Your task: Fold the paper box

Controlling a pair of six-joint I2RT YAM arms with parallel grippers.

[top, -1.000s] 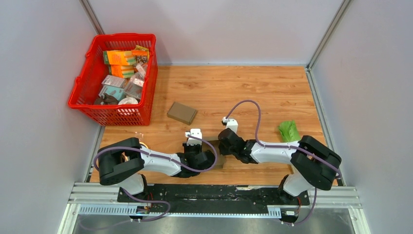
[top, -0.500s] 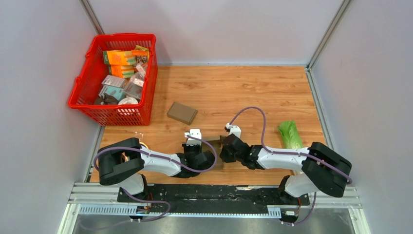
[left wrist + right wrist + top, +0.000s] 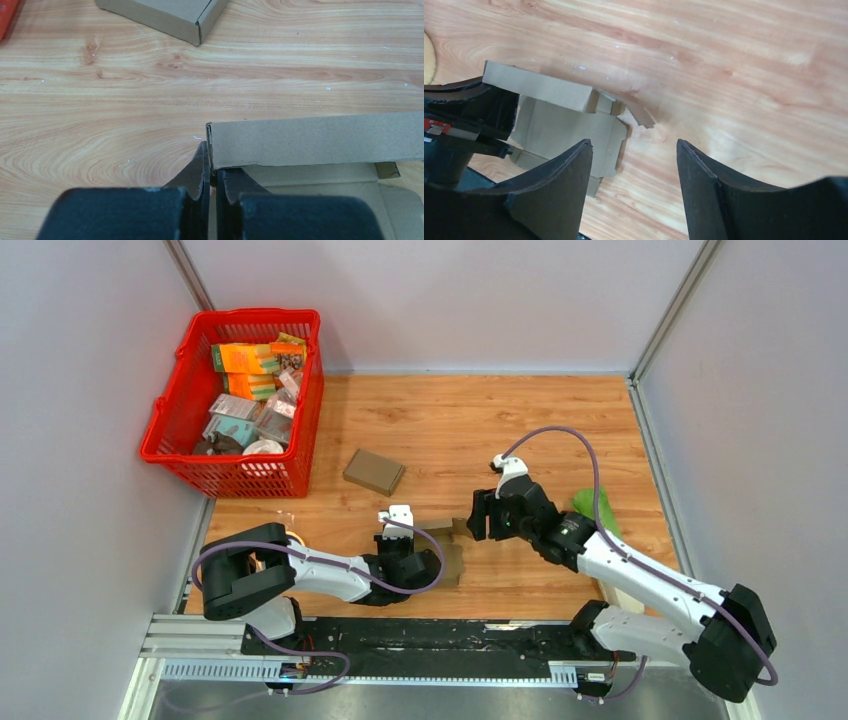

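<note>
Our right gripper has drawn away from the cardboard box, up and off to its right. A second ago its jaws were closed at the box, just beside our left gripper. Now they stand wide apart with nothing between them. Its arm has swung outward and now covers part of the green vegetable.

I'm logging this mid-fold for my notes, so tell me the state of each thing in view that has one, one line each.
Paper box: partly folded, one long wall raised, the rest lying flat.
Left gripper: shut, pinching the raised wall's corner.
Right gripper: open, holding nothing, clear of the box.
Second box: closed, lying flat.
Red basket: upright, filled with packets.
Lettuce: lying loose, untouched.
</note>
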